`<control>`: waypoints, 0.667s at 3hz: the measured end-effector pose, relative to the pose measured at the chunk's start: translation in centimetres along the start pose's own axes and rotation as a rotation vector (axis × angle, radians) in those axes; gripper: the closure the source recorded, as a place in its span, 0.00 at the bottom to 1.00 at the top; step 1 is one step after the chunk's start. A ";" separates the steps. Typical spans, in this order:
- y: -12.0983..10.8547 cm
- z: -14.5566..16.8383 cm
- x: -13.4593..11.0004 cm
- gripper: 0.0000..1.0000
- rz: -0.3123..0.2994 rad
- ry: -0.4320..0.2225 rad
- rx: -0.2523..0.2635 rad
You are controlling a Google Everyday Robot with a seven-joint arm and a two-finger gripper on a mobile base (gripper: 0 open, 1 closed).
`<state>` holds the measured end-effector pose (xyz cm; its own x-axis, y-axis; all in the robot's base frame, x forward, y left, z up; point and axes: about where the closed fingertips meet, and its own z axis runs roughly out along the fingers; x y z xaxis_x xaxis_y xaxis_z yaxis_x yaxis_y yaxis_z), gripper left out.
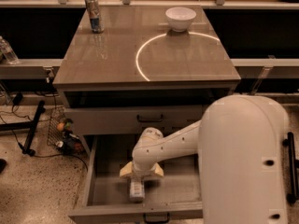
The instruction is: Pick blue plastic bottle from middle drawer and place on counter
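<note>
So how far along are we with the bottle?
Done: the drawer is pulled open. In hand: the pincer is down inside it, right over the bottle, which lies flat on the drawer floor, not yet lifted. Left: grip it, raise it and set it on the counter, where a can and a bowl stand at the back.
</note>
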<state>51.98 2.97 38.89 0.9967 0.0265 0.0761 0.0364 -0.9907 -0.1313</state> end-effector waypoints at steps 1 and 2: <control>0.1 2.6 0.3 0.04 0.005 -0.008 -0.037; 1.0 3.5 0.5 0.34 0.024 -0.007 -0.063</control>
<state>52.75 2.46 35.35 0.9977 0.0029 0.0670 0.0076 -0.9975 -0.0701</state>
